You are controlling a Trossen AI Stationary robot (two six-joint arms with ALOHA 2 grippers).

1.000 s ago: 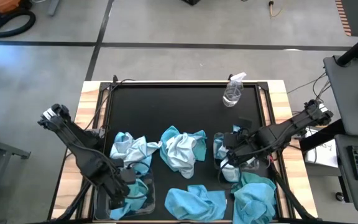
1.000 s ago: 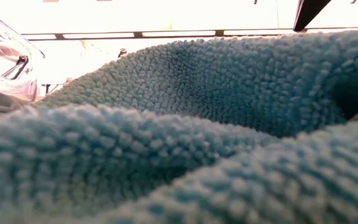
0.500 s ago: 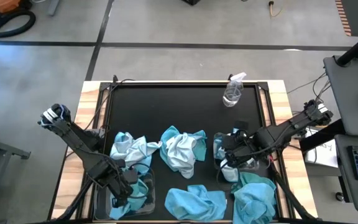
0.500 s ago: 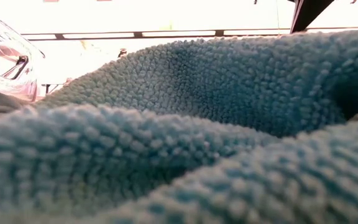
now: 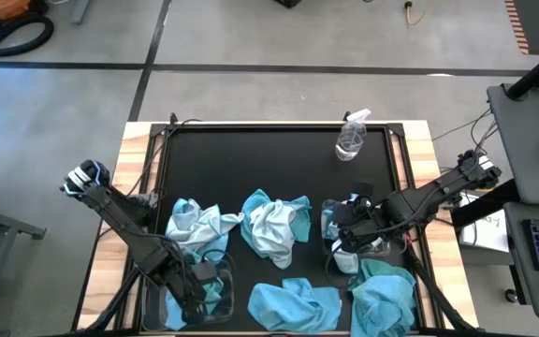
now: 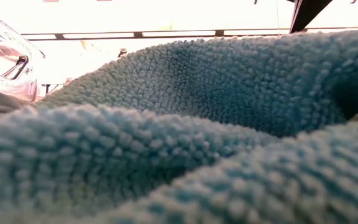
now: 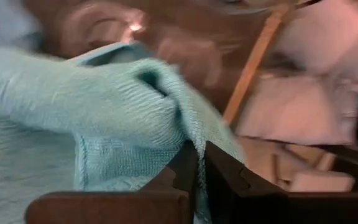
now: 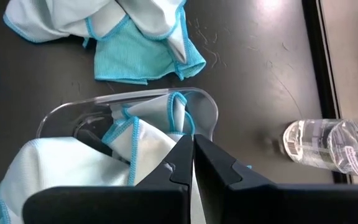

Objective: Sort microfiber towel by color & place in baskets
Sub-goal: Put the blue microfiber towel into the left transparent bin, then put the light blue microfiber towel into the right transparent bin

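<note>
Black mat point(image 5: 269, 159), crumpled looped-pile towels point(image 5: 274, 225) strewn between two clear rounded bins, left gripper point(image 5: 195, 292) pinched on a turquoise towel point(image 7: 104, 106), seemingly inside the left bin point(image 5: 157, 314), right gripper point(image 5: 344, 234) closed over the right bin point(image 8: 207, 112), pale towel point(image 8: 55, 168) within.

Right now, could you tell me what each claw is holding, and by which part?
The left claw pinches a turquoise towel by a fold. The right claw grips a pale towel by its edge over the basket.

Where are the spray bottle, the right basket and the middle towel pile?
spray bottle point(image 5: 351, 140), high view, clear body.
right basket point(image 8: 209, 107), right wrist view, rounded rim corner.
middle towel pile point(image 5: 271, 227), high view, pale cloth on top.
</note>
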